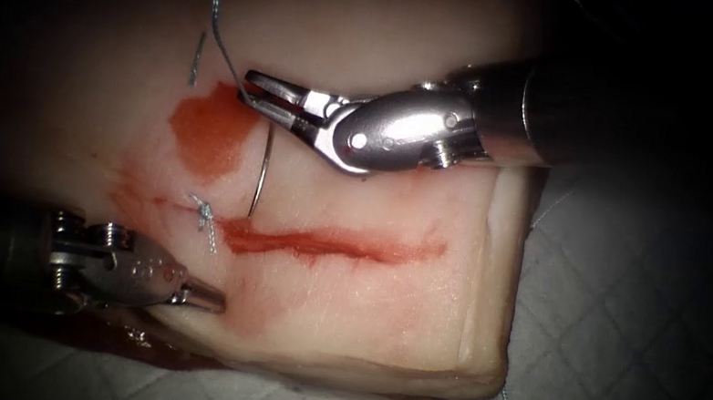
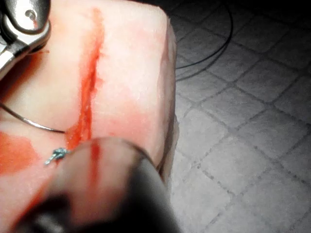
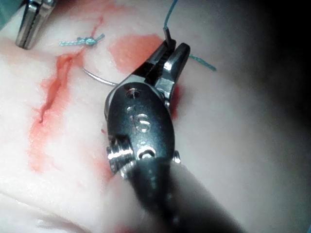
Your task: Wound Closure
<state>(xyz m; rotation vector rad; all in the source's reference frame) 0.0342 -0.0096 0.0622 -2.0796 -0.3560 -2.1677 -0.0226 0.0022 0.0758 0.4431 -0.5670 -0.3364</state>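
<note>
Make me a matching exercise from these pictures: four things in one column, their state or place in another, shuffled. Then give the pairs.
1. right tool
2. left tool
3. knot
4. red fluid

A. holds nothing, below the cut
B. tied at the cut's left end
C. shut on the needle near its thread end
D. a patch above the cut

Pairs: 1-C, 2-A, 3-B, 4-D

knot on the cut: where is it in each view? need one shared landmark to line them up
Endoscope view: the knot sits at the left end of the cut, above the left tool.
Left wrist view: the knot lies at the end of the cut, close to the needle.
Right wrist view: the knot lies near the left tool.
Shared landmark: the needle's curve beside the knot.
</note>
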